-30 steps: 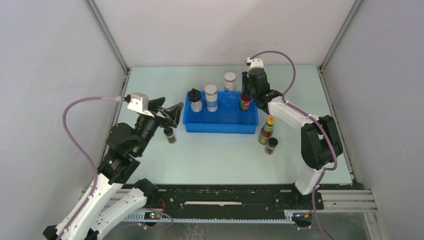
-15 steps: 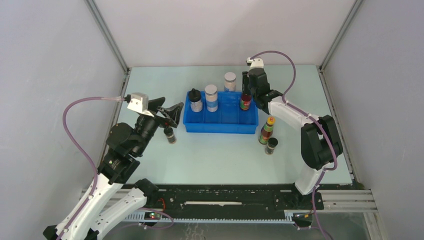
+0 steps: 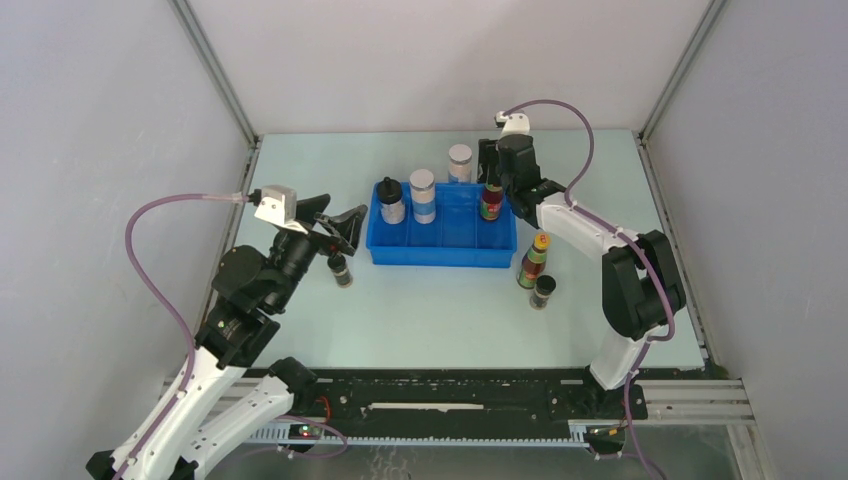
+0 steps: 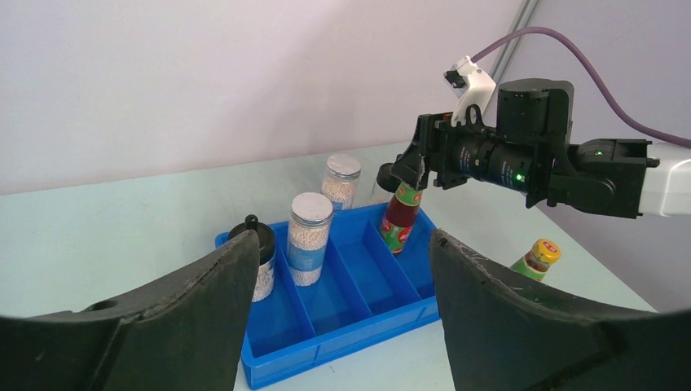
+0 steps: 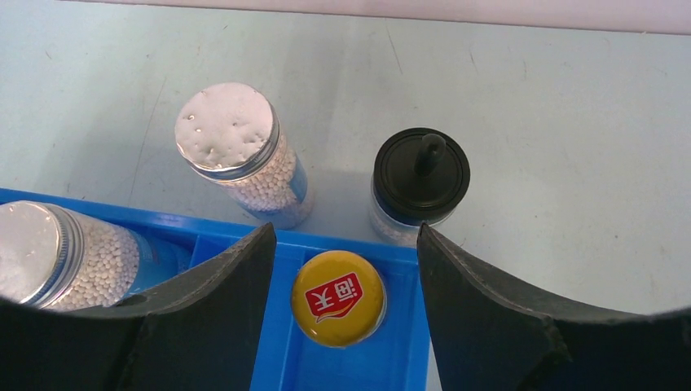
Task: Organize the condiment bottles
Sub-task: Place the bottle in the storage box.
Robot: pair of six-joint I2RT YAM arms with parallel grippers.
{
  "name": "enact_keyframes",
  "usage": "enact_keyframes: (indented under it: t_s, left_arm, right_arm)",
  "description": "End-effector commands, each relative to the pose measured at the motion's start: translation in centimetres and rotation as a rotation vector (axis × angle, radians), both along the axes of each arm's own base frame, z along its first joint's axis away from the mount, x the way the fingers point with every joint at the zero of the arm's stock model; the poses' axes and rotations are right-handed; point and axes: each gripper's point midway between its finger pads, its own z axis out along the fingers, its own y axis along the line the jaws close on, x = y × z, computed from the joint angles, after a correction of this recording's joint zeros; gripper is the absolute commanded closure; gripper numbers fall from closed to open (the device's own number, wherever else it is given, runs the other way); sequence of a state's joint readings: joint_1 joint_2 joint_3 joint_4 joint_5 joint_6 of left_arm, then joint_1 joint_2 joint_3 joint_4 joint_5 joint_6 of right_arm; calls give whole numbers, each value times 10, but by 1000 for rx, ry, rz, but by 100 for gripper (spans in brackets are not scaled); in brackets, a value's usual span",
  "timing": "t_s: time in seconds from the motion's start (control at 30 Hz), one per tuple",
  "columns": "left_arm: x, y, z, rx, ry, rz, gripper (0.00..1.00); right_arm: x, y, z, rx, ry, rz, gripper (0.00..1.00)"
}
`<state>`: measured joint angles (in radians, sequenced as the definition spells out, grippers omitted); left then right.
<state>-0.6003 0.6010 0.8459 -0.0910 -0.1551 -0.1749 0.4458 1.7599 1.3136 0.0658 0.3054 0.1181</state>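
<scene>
My right gripper point(image 5: 344, 244) has let go. Its jaws are now spread either side of the slim orange-capped bottle point(image 5: 338, 297), which stands upright in the blue tray point(image 3: 440, 258)'s rightmost compartment. The cap bears a red patch with white Chinese characters.

I count two of each kind:
- **Slim:** the second slim bottle point(image 3: 535, 258) stands off the tray's front right corner.
- **White-lidded:** one white-lidded bottle point(image 3: 422, 195) is in the tray, another white-lidded bottle point(image 3: 459, 162) behind it.
- **Short dark:** one short dark bottle point(image 3: 341, 270) stands left of the tray, another short dark bottle point(image 3: 543, 290) front right.
- **Knob-capped:** one knob-capped bottle point(image 3: 390, 198) is in the tray. The other knob-capped bottle point(image 5: 421, 175), behind the tray, shows clearly only in my right wrist view.

My left gripper point(image 4: 344, 244) is spread and empty, left of the tray.
</scene>
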Motion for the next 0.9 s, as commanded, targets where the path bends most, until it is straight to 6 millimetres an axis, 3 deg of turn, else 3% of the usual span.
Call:
enact_keyframes:
  t_s: [0.0, 0.13, 0.37, 0.5, 0.6, 0.87]
  left_arm:
    - [0, 1, -3, 1, -9, 5, 19]
    - [-1, 0, 0, 3, -5, 1, 19]
    - [16, -13, 7, 61, 63, -11, 15]
    - [41, -31, 5, 178, 144, -17, 12]
    - [66, -48, -8, 255, 201, -29, 10]
    - [127, -101, -34, 382, 306, -121, 0]
  right_arm:
    - [6, 0, 37, 44, -96, -19, 27]
    - [4, 0, 51, 55, -125, -16, 26]
    - [0, -1, 98, 100, -178, -8, 25]
    - [-3, -5, 131, 135, -178, -3, 24]
    - [-7, -11, 149, 154, -171, -18, 23]
    - [-20, -51, 161, 230, -143, -109, 22]
